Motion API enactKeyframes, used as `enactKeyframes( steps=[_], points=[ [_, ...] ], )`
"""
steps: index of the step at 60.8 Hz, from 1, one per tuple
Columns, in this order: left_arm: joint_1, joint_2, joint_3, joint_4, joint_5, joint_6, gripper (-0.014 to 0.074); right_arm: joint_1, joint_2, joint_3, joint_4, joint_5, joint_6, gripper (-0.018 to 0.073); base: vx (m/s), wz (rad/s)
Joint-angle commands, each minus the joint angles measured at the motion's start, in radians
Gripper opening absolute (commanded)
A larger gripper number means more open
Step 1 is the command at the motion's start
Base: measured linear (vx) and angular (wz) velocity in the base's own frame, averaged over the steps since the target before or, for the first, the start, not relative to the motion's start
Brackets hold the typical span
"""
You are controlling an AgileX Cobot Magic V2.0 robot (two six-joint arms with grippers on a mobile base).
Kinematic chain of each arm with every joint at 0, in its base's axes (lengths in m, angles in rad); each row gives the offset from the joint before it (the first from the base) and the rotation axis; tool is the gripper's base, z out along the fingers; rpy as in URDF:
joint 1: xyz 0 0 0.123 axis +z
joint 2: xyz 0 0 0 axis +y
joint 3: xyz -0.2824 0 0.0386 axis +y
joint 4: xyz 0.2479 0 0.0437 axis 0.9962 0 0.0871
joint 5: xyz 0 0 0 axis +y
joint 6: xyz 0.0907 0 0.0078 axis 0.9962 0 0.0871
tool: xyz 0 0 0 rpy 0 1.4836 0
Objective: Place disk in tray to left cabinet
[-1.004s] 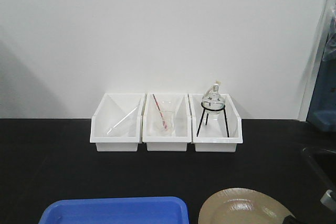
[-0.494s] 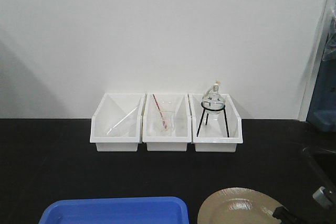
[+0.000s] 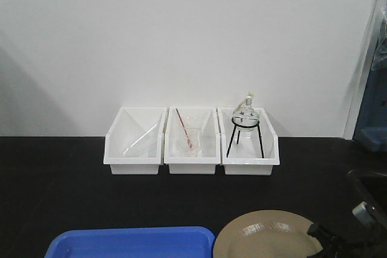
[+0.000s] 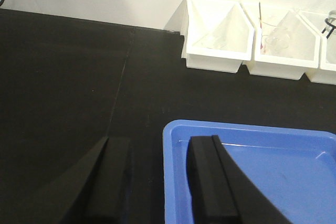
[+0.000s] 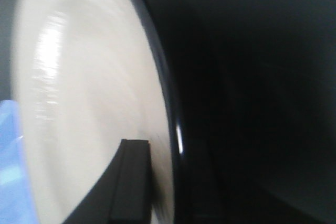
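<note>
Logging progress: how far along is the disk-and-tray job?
Done: the right gripper is shut on the disk at its rim. In hand: the disk is beside the tray, not in it; the left gripper, open, is held clear of the tray. Left: disk into tray, tray to a cabinet not in view.

No legible text, label or number anywhere.

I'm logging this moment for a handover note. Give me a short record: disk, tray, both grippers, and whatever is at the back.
disk: beside the tray's right end, not in it
tray: blue, nothing in the part that shows
right gripper: shut on the disk's right rim
left gripper: open, empty, held well above the table
back: three white bins in a row, with a glass flask in the rightmost
</note>
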Motion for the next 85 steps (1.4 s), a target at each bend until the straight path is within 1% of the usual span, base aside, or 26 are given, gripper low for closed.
enactKeyframes(
  steps=[1,12,19,23,27,32,35,39,46,50,56,63,68,73,79,85],
  points=[
    [-0.006,0.008,-0.033,-0.004,-0.088,-0.008,0.0395,-0.002,-0.078,-0.062,0.007,-0.002,-0.021,-0.0011,0.0,0.0],
    [-0.006,0.008,-0.033,-0.004,-0.112,-0.008,0.0395,-0.002,-0.136,-0.165,0.013,0.006,-0.019,-0.0006,0.0,0.0],
    [-0.006,0.008,-0.033,-0.004,-0.12,-0.008,0.0395,-0.001,-0.142,-0.238,0.059,0.066,-0.02,-0.0005,0.0,0.0],
    [-0.006,0.008,-0.033,-0.004,-0.122,-0.008,0.0395,-0.001,-0.142,-0.272,0.094,0.1,-0.02,-0.0005,0.0,0.0],
    [-0.006,0.008,-0.033,-0.004,-0.123,-0.009,0.0395,-0.001,-0.142,-0.294,0.152,0.128,-0.024,-0.0005,0.0,0.0],
    [-0.006,0.008,-0.033,-0.004,-0.123,-0.009,0.0395,0.017,-0.142,-0.305,0.23,0.138,-0.063,-0.0004,0.0,0.0],
    [-0.006,0.008,-0.033,-0.004,-0.124,-0.009,0.0395,0.049,-0.14,-0.305,0.263,0.118,-0.109,-0.0004,0.0,0.0],
    [-0.006,0.008,-0.033,-0.004,-0.125,-0.009,0.0395,0.103,-0.124,-0.305,0.291,0.103,-0.145,-0.0004,0.0,0.0],
    [-0.006,0.008,-0.033,-0.004,-0.13,-0.009,0.0395,0.238,-0.074,-0.305,0.37,0.065,-0.164,-0.0004,0.0,0.0],
    [-0.006,0.008,-0.033,-0.004,-0.13,-0.009,0.0395,0.323,-0.031,-0.305,0.424,0.034,-0.198,-0.0004,0.0,0.0],
    [-0.006,0.008,-0.033,-0.004,-0.13,-0.009,0.0395,0.434,0.038,-0.305,0.508,-0.005,-0.275,-0.0004,0.0,0.0],
    [-0.006,0.008,-0.033,-0.004,-0.13,-0.009,0.0395,0.528,0.112,-0.305,0.599,-0.012,-0.376,-0.0004,0.0,0.0],
    [-0.006,0.008,-0.033,-0.004,-0.13,-0.009,0.0395,0.571,0.157,-0.305,0.609,-0.016,-0.452,-0.0001,0.0,0.0],
    [-0.006,0.008,-0.033,-0.004,-0.13,-0.009,0.0395,0.592,0.187,-0.305,0.609,-0.035,-0.511,0.0002,0.0,0.0],
    [-0.006,0.008,-0.033,-0.004,-0.13,-0.01,0.0395,0.6,0.211,-0.305,0.609,-0.057,-0.539,0.0019,0.0,0.0],
    [-0.006,0.008,-0.033,-0.004,-0.13,-0.01,0.0395,0.601,0.221,-0.305,0.601,-0.072,-0.56,0.0063,0.0,0.0]
  ],
)
